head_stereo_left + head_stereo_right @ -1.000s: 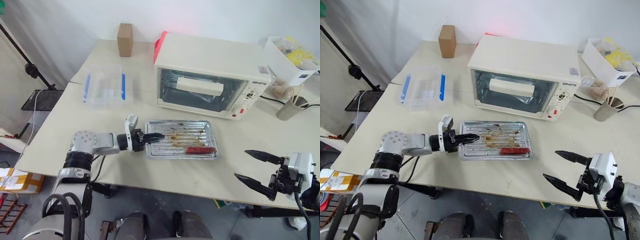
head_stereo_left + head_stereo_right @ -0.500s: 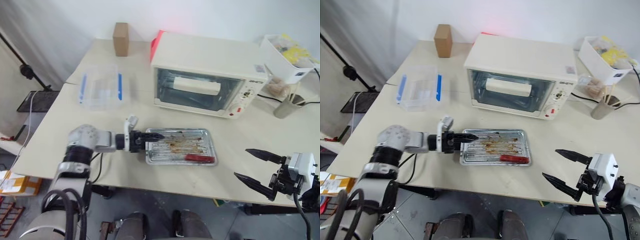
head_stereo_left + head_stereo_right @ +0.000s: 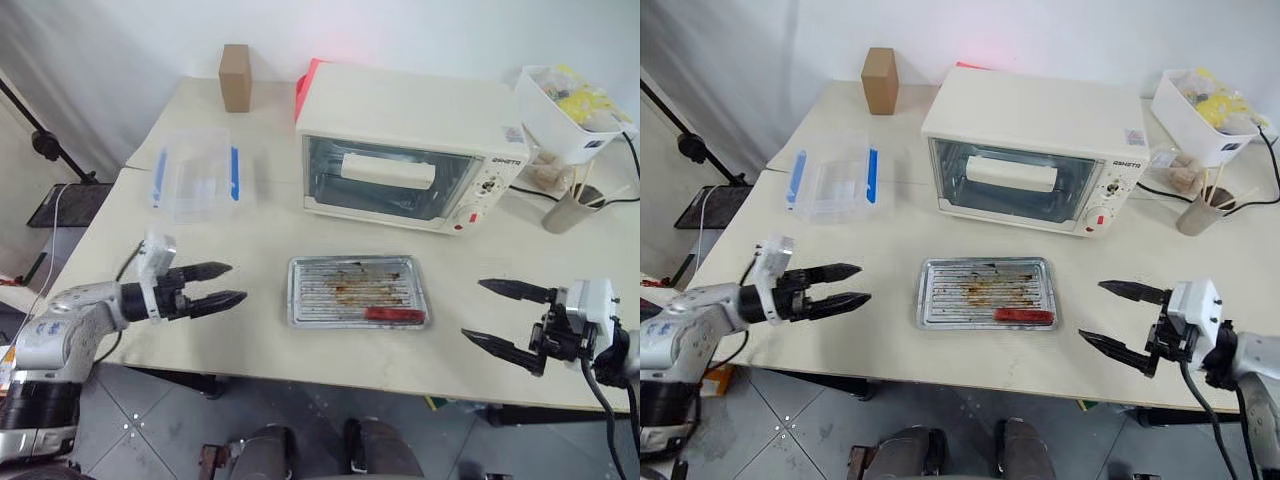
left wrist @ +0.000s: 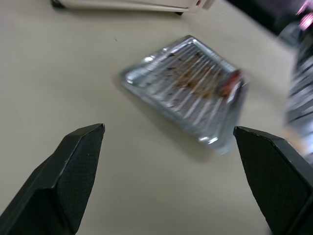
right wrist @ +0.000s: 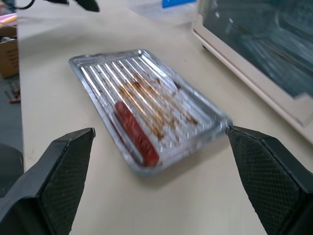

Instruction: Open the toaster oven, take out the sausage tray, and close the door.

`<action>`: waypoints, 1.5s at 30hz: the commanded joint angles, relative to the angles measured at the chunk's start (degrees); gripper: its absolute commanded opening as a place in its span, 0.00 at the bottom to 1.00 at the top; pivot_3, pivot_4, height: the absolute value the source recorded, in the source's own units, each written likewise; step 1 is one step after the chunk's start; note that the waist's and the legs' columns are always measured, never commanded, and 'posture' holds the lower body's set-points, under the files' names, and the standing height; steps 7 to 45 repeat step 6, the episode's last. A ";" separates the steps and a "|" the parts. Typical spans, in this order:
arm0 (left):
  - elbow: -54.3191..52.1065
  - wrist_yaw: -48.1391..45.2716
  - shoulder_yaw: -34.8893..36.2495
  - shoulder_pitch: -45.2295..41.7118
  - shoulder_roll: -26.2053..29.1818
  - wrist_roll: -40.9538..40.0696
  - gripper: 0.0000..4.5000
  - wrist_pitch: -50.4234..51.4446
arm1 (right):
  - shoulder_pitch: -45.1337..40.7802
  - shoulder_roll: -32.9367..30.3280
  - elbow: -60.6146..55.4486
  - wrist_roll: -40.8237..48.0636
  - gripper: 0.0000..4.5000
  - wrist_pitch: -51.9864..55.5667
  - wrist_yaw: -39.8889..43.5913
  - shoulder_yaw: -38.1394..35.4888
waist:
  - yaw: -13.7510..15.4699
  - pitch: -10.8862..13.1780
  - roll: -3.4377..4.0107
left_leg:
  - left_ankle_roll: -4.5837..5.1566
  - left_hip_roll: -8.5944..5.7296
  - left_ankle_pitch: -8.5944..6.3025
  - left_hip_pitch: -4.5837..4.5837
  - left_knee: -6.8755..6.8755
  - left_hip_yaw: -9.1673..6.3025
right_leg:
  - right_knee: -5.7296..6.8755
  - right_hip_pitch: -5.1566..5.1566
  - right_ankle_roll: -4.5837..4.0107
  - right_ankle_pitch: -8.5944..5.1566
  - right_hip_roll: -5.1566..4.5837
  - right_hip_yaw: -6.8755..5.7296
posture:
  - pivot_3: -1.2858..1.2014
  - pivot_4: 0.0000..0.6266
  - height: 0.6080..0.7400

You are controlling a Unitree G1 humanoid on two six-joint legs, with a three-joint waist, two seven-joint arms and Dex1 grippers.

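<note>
Sausage tray [image 3: 357,291]: lies flat on the bench in front of the toaster oven [image 3: 410,160], clear of it; one red sausage [image 3: 395,314] sits along its near edge, toward the right.
Handling: looks like thin, stiff, light metal; the ridged, grease-stained bottom is probably slick, so the loose sausage may roll if the tray tips. The raised rim on a short end seems the best place to pinch, keeping the tray level.
Door [image 3: 388,180]: appears closed, its white bar handle across the glass.
Left gripper [image 3: 229,284]: fingers apart, holding nothing, hanging over the bench well to the left of the tray.
Right gripper [image 3: 495,315]: fingers wide apart and empty, near the bench's front edge, to the right of the tray.
Surface: pale, smooth bench [image 3: 260,339], bare around the tray.
Room: a clear plastic box with blue clips [image 3: 195,181] and a small brown block [image 3: 236,77] sit at the back left; a white bin [image 3: 567,108] and a cup [image 3: 564,211] at the back right; a plain wall behind.
</note>
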 commanded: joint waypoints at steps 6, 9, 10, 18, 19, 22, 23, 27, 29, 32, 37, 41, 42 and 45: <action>3.82 -3.35 3.55 0.30 -0.26 4.86 1.00 -16.45 | -6.86 -2.13 1.32 0.38 1.00 1.82 3.72 3.91 | -0.08 -0.01 0.03 | 0.31 0.02 -0.08 -0.37 -0.01 0.00 | -0.16 -0.28 0.01 0.00 0.00 -0.15 | 0.52 0.24 1.00; 3.82 -3.35 3.55 0.30 -0.26 4.86 1.00 -16.45 | -6.86 -2.13 1.32 0.38 1.00 1.82 3.72 3.91 | -0.08 -0.01 0.03 | 0.31 0.02 -0.08 -0.37 -0.01 0.00 | -0.16 -0.28 0.01 0.00 0.00 -0.15 | 0.52 0.24 1.00; 3.82 -3.35 3.55 0.30 -0.26 4.86 1.00 -16.45 | -6.86 -2.13 1.32 0.38 1.00 1.82 3.72 3.91 | -0.08 -0.01 0.03 | 0.31 0.02 -0.08 -0.37 -0.01 0.00 | -0.16 -0.28 0.01 0.00 0.00 -0.15 | 0.52 0.24 1.00; 3.82 -3.35 3.55 0.30 -0.26 4.86 1.00 -16.45 | -6.86 -2.13 1.32 0.38 1.00 1.82 3.72 3.91 | -0.08 -0.01 0.03 | 0.31 0.02 -0.08 -0.37 -0.01 0.00 | -0.16 -0.28 0.01 0.00 0.00 -0.15 | 0.52 0.24 1.00; 3.82 -3.35 3.55 0.30 -0.26 4.86 1.00 -16.45 | -6.86 -2.13 1.32 0.38 1.00 1.82 3.72 3.91 | -0.08 -0.01 0.03 | 0.31 0.02 -0.08 -0.37 -0.01 0.00 | -0.16 -0.28 0.01 0.00 0.00 -0.15 | 0.52 0.24 1.00; 3.82 -3.35 3.55 0.30 -0.26 4.86 1.00 -16.45 | -6.86 -2.13 1.32 0.38 1.00 1.82 3.72 3.91 | -0.08 -0.01 0.03 | 0.31 0.02 -0.08 -0.37 -0.01 0.00 | -0.16 -0.28 0.01 0.00 0.00 -0.15 | 0.52 0.24 1.00; 3.82 -3.35 3.55 0.30 -0.26 4.86 1.00 -16.45 | -6.86 -2.13 1.32 0.38 1.00 1.82 3.72 3.91 | -0.08 -0.01 0.03 | 0.31 0.02 -0.08 -0.37 -0.01 0.00 | -0.16 -0.28 0.01 0.00 0.00 -0.15 | 0.52 0.24 1.00; 3.82 -3.35 3.55 0.30 -0.26 4.86 1.00 -16.45 | -6.86 -2.13 1.32 0.38 1.00 1.82 3.72 3.91 | -0.08 -0.01 0.03 | 0.31 0.02 -0.08 -0.37 -0.01 0.00 | -0.16 -0.28 0.01 0.00 0.00 -0.15 | 0.52 0.24 1.00; 3.82 -3.35 3.55 0.30 -0.26 4.86 1.00 -16.45 | -6.86 -2.13 1.32 0.38 1.00 1.82 3.72 3.91 | -0.08 -0.01 0.03 | 0.31 0.02 -0.08 -0.37 -0.01 0.00 | -0.16 -0.28 0.01 0.00 0.00 -0.15 | 0.52 0.24 1.00; 3.82 -3.35 3.55 0.30 -0.26 4.86 1.00 -16.45 | -6.86 -2.13 1.32 0.38 1.00 1.82 3.72 3.91 | -0.08 -0.01 0.03 | 0.31 0.02 -0.08 -0.37 -0.01 0.00 | -0.16 -0.28 0.01 0.00 0.00 -0.15 | 0.52 0.24 1.00; 3.82 -3.35 3.55 0.30 -0.26 4.86 1.00 -16.45 | -6.86 -2.13 1.32 0.38 1.00 1.82 3.72 3.91 | -0.08 -0.01 0.03 | 0.31 0.02 -0.08 -0.37 -0.01 0.00 | -0.16 -0.28 0.01 0.00 0.00 -0.15 | 0.52 0.24 1.00; 3.82 -3.35 3.55 0.30 -0.26 4.86 1.00 -16.45 | -6.86 -2.13 1.32 0.38 1.00 1.82 3.72 3.91 | -0.08 -0.01 0.03 | 0.31 0.02 -0.08 -0.37 -0.01 0.00 | -0.16 -0.28 0.01 0.00 0.00 -0.15 | 0.52 0.24 1.00; 3.82 -3.35 3.55 0.30 -0.26 4.86 1.00 -16.45 | -6.86 -2.13 1.32 0.38 1.00 1.82 3.72 3.91 | -0.08 -0.01 0.03 | 0.31 0.02 -0.08 -0.37 -0.01 0.00 | -0.16 -0.28 0.01 0.00 0.00 -0.15 | 0.52 0.24 1.00; 3.82 -3.35 3.55 0.30 -0.26 4.86 1.00 -16.45 | -6.86 -2.13 1.32 0.38 1.00 1.82 3.72 3.91 | -0.08 -0.01 0.03 | 0.31 0.02 -0.08 -0.37 -0.01 0.00 | -0.16 -0.28 0.01 0.00 0.00 -0.15 | 0.52 0.24 1.00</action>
